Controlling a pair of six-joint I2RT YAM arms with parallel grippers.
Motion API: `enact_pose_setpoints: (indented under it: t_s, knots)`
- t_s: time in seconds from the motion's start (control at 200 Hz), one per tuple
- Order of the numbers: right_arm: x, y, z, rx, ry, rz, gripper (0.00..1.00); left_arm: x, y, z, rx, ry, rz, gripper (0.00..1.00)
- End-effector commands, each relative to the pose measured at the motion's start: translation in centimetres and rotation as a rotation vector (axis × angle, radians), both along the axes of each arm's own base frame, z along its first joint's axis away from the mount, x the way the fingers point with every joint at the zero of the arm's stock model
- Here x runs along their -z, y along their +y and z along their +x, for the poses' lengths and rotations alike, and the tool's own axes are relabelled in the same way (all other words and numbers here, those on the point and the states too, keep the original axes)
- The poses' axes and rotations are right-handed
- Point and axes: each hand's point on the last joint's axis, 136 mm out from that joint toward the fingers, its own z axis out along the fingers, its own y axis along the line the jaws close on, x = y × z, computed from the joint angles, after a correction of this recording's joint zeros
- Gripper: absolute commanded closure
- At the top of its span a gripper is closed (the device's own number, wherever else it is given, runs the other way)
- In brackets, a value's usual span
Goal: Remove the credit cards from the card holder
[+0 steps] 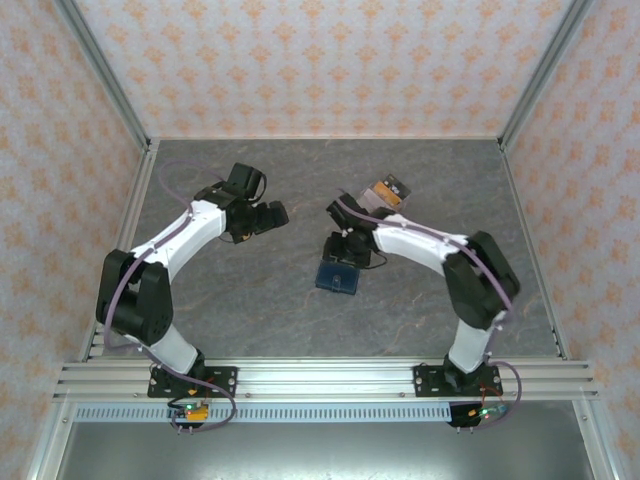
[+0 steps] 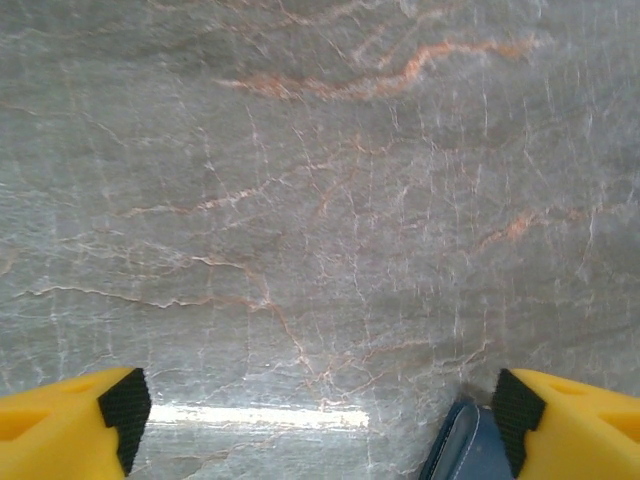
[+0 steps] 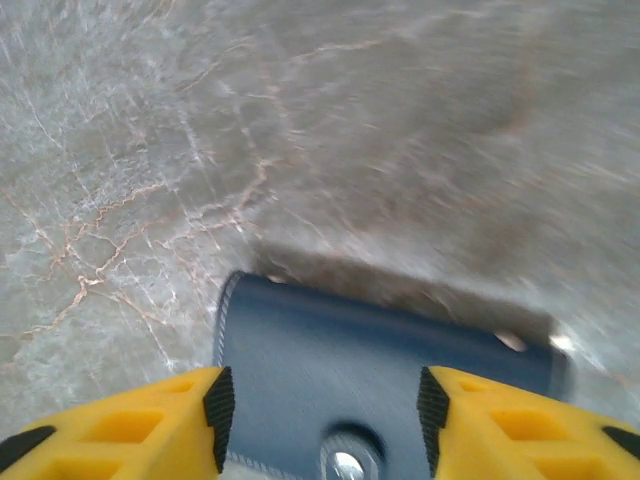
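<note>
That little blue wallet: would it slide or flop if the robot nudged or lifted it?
The wallet lies flat, so it probably won't roll or tip. On the smooth table a nudge would likely slide it. Its stitched edge and snap suggest soft material that may flex when lifted.

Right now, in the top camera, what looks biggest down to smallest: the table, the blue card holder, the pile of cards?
1. table, by far the largest.
2. card holder and credit cards: they look about alike, too close to rank.
</note>
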Motion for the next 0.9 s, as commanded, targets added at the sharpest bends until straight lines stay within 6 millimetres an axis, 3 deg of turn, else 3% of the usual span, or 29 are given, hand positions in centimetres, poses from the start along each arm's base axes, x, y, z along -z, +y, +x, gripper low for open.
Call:
enact_pose_setpoints:
  t_s: [0.0, 0.135, 0.37, 0.551, 0.686, 0.781, 0.896]
  knots:
    - [0.1, -2.8, -1.0, 0.149, -0.015, -0.025, 0.51, 0.0, -2.6, 0.3, 0.107, -0.003, -0.037, 0.12]
    - [0.5, -4.4, -2.0, 0.189, 0.002, -0.036, 0.55, 0.2, -5.4, 0.5, 0.18, 0.006, -0.053, 0.18]
    - [2.5, -3.0, -2.7, 0.126, 0.092, -0.013, 0.63, 1.6, -8.5, 0.7, 0.242, 0.034, -0.088, 0.3]
    - [3.4, -3.0, -2.1, 0.105, 0.083, -0.042, 0.71, 2.6, -9.7, 0.6, 0.267, 0.054, -0.122, 0.38]
    - [4.3, -2.8, -0.7, 0.048, 0.053, -0.068, 0.74, 2.9, -10.1, 0.8, 0.281, 0.061, -0.137, 0.43]
    - [4.5, -3.3, 1.5, -0.033, -0.035, -0.146, 0.75, 3.0, -10.3, 0.9, 0.317, 0.055, -0.134, 0.45]
    - [4.3, -2.6, 4.3, -0.135, -0.107, -0.115, 0.75, 3.4, -10.6, 1.1, 0.337, 0.062, -0.136, 0.46]
